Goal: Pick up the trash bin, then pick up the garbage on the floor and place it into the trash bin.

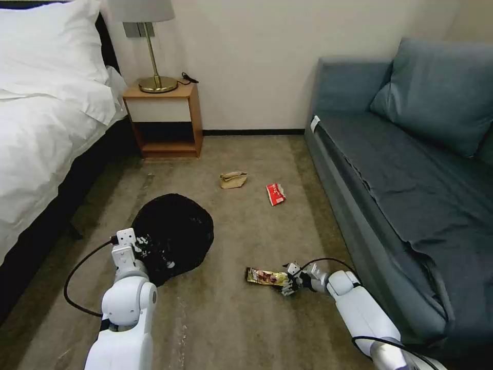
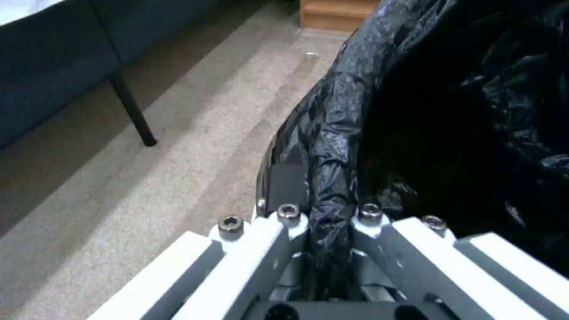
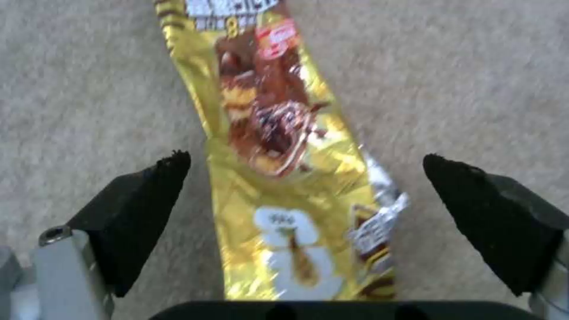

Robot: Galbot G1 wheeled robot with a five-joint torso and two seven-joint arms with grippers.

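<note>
The trash bin (image 1: 174, 234), wrapped in a glossy black bag, sits low over the carpet at front left. My left gripper (image 1: 147, 247) is shut on its near rim; the left wrist view shows the bag's rim (image 2: 332, 146) pinched in the left gripper (image 2: 329, 213). Of the garbage, a brown-yellow snack wrapper (image 1: 266, 276) lies flat on the floor, and my right gripper (image 1: 287, 281) stands open around its near end. In the right wrist view the wrapper (image 3: 284, 155) lies between the black pads (image 3: 142, 200), apart from both. Crumpled tan paper (image 1: 233, 179) and a red-and-white packet (image 1: 276, 194) lie farther back.
A white bed (image 1: 41, 128) runs along the left, its black leg (image 2: 133, 111) close to the bin. A wooden nightstand (image 1: 164, 118) with a brass lamp stands at the back wall. A blue-grey sofa (image 1: 411, 169) lines the right side, close to my right arm.
</note>
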